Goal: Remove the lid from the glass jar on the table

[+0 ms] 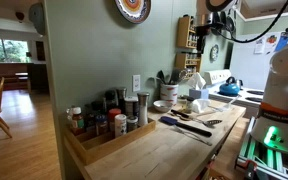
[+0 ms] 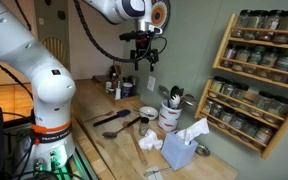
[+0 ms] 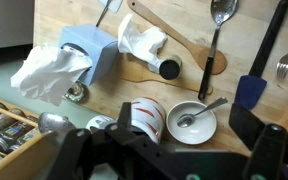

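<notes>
The long wooden table [image 1: 159,155] carries a wooden tray [image 1: 89,148] with several lidded glass jars [image 1: 119,122]. I cannot tell which jar is the task's. My gripper [image 2: 144,58] hangs high above the table, open and empty; it also shows in an exterior view [image 1: 213,45]. In the wrist view its fingers [image 3: 174,160] frame a red-striped white cup [image 3: 144,115] and a white bowl with a spoon [image 3: 195,121] far below. A small round lid-like top [image 3: 76,92] sits beside the tissue box.
A blue tissue box [image 3: 84,50] [image 2: 181,150], a utensil crock [image 2: 170,112], and several spoons and spatulas [image 3: 214,50] lie on the table [image 2: 99,100]. A spice rack [image 2: 254,75] hangs on the wall. The robot base [image 2: 38,154] stands at the table's long side.
</notes>
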